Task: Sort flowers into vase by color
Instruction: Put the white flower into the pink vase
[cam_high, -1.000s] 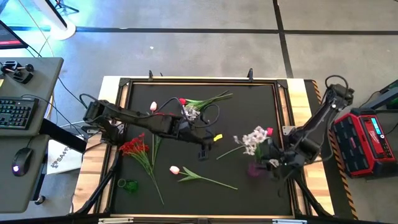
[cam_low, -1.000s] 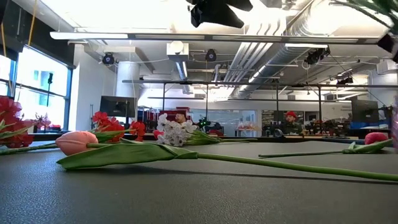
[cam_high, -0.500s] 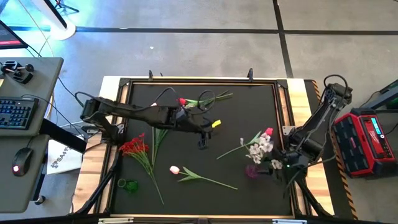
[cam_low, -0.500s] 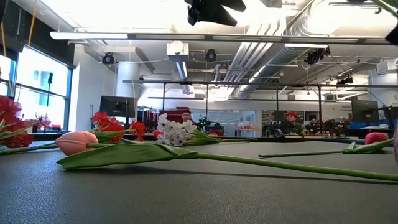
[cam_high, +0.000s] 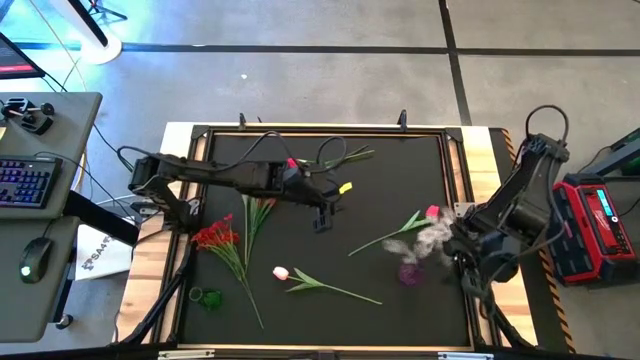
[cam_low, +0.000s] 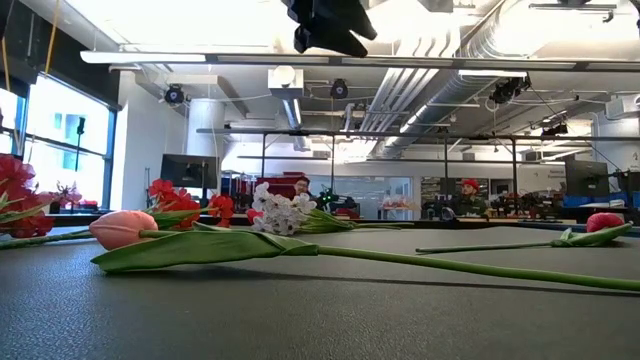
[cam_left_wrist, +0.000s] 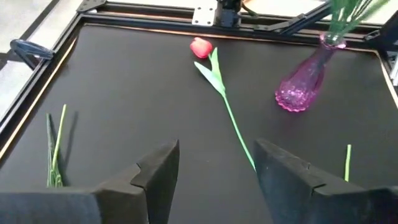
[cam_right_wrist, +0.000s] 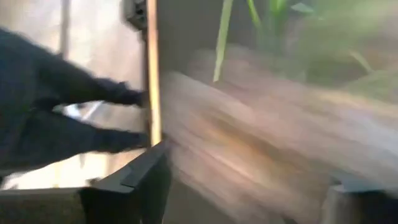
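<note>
High view: left gripper (cam_high: 322, 208) hovers over the mat's (cam_high: 390, 170) centre, jaws wide, holding nothing. Right gripper (cam_high: 462, 252) sits at the 3 o'clock edge, fingers spread, empty. Purple vase (cam_high: 409, 272) stands just beside it with a blurred white sprig (cam_high: 430, 232) in it. Pink tulip (cam_high: 283, 273) lies at 6 o'clock, red cluster (cam_high: 214, 236) at 8 o'clock, rosebud (cam_high: 432, 212) at 3 o'clock.
</note>
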